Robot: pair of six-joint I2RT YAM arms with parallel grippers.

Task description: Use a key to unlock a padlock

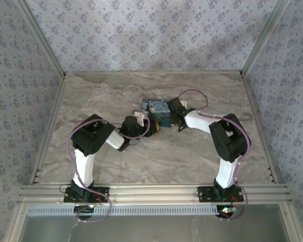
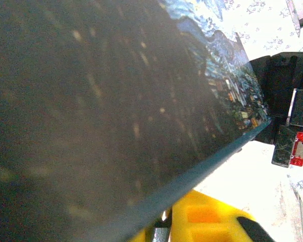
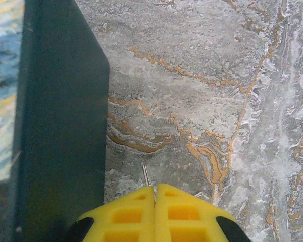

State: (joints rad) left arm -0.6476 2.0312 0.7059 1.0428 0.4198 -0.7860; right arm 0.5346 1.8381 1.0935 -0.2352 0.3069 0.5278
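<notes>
Right wrist view has the right gripper (image 3: 155, 190) with its yellow pads pressed flat together. A thin silver sliver, most likely the tip of the key (image 3: 146, 175), pokes out toward 12 o'clock over the marble table (image 3: 232, 101). The dark wall of the blue tin (image 3: 60, 126) stands just beside it at 9 o'clock. So little of the key sits in the pinch that, I judge, a sideways knock against the tin or a missed keyhole could twist it in the pads or pop it out. From the left wrist camera the left gripper (image 2: 166, 227) sits at 6 o'clock, just below the tin's edge, and I cannot tell whether its pads are closed on anything. A small grey metal piece (image 2: 160, 233) between them may be the padlock, but it is too cut off to be sure. In the top external view both grippers crowd the tin's near side, the left from 8 o'clock and the right from 3 o'clock. That closeness risks a clash of the wrists or a shove that slides the tin. If the lock is only loosely held, the key's push would likely turn it aside rather than enter it.
</notes>
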